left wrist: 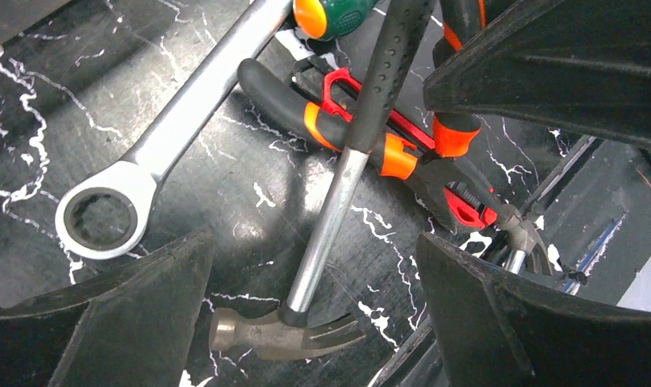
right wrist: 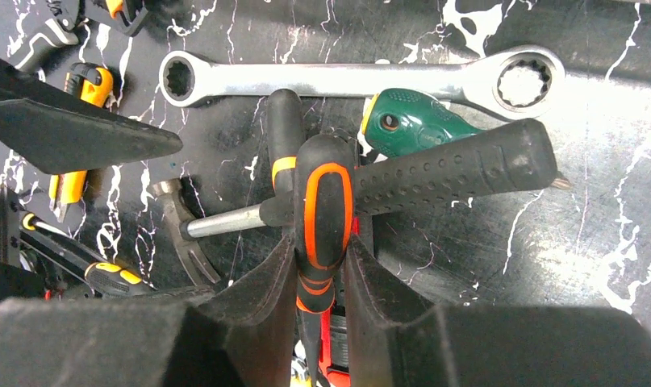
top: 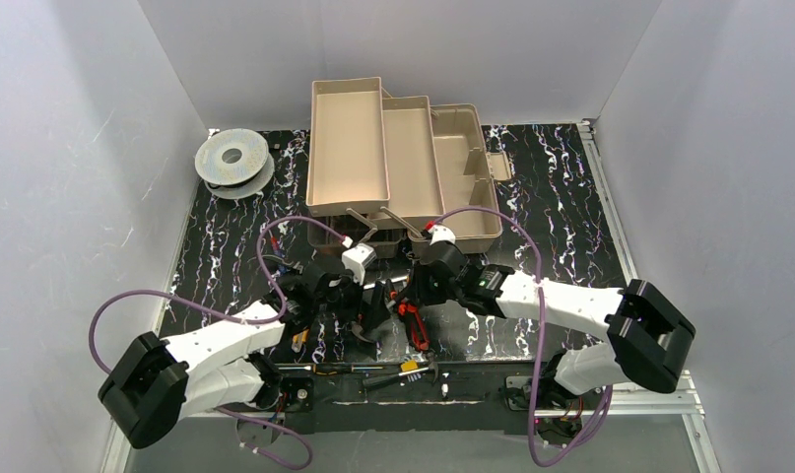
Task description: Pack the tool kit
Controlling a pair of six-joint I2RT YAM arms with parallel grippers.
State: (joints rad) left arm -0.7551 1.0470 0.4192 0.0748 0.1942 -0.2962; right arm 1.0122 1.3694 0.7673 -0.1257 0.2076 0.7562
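One toolbox (top: 349, 148), one spool (top: 221, 166), two hammers (left wrist: 330, 214), one wrench (left wrist: 185, 113), one pair of pliers (left wrist: 285, 97).

A grey spool (top: 232, 158) is seen flat on the black mat (top: 570, 197) (white-veined), well beyond the fingers (top: 375, 313), leftward.

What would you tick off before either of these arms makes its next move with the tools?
1. Right gripper hold: ok, shut on one orange-and-black handle of the pliers.
2. Pliers free to lift: not ok, a hammer handle lies across them.
3. Left gripper free: ok, open, holding nothing, above the hammer.
4. Toolbox ready: ok, open, trays folded out.
5. Clearance between the two grippers: cannot tell, they sit close together over the pile.
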